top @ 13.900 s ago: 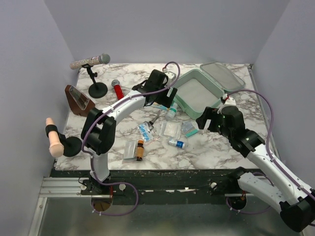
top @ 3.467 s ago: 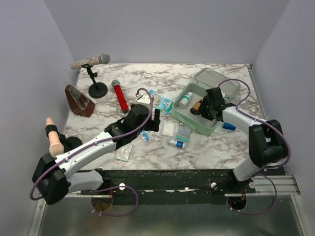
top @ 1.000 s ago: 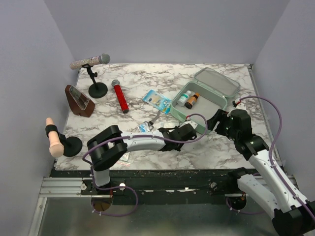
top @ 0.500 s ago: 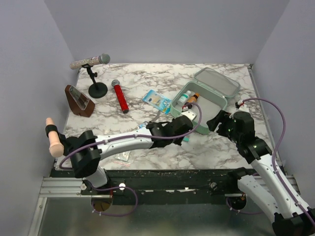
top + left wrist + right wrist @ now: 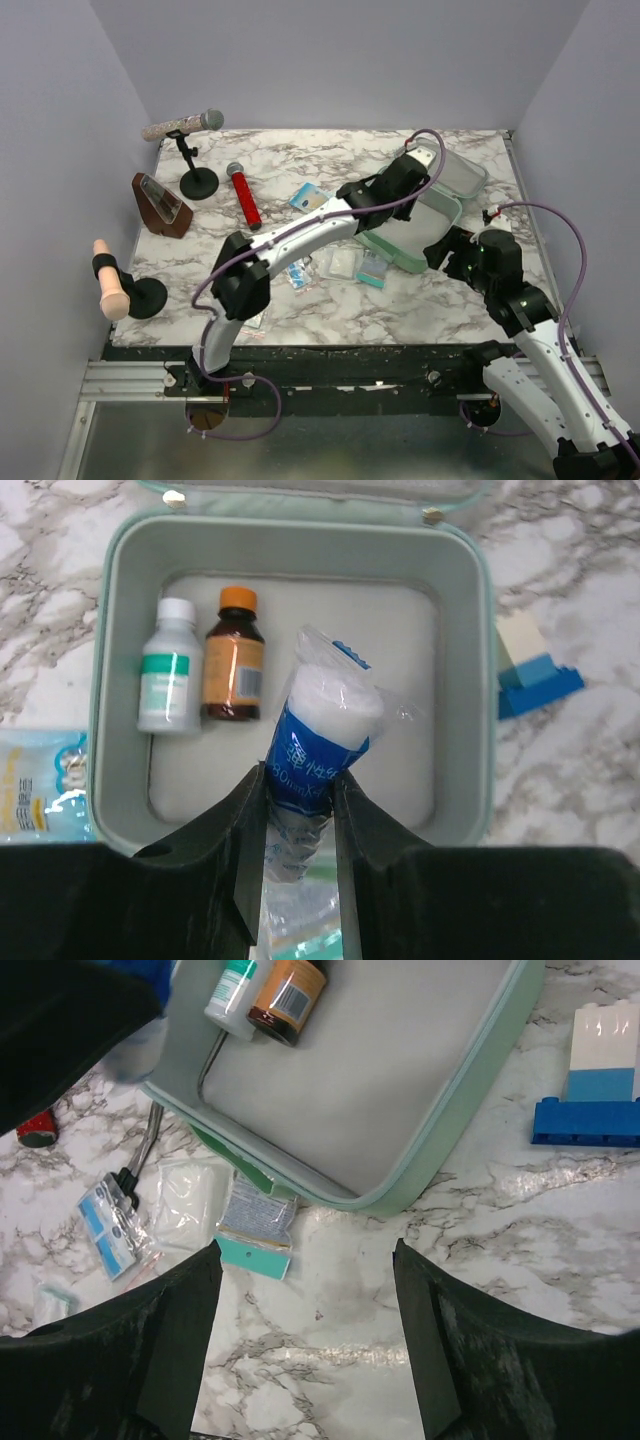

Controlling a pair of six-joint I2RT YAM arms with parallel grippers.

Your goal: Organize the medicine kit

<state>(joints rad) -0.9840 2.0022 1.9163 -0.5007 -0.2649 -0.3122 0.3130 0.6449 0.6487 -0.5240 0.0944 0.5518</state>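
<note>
The white-and-grey marbled table (image 5: 440, 300) carried the mint-green, rounded-rectangular hinged medicine kit (image 5: 462, 700) at its far right part, lid open and lying back behind the tray. The left gripper (image 5: 298, 790) hung over the kit's near wall, its jaws clamped on the lower end of a clear plastic packet holding a white roll with a blue printed label (image 5: 325, 730), whose upper end leaned out above the tray's bare floor. The right gripper (image 5: 305, 1260) hovered above the marble just outside the kit's near side, jaws spread wide with nothing between them. Inside the tray, along its left wall, a white plastic bottle with a green label (image 5: 168, 680) and an amber bottle with an orange cap (image 5: 233, 660) lay side by side, touching. A small blue-and-white toy brick (image 5: 530, 665) sat on the marble just beside the kit's right wall.
</note>
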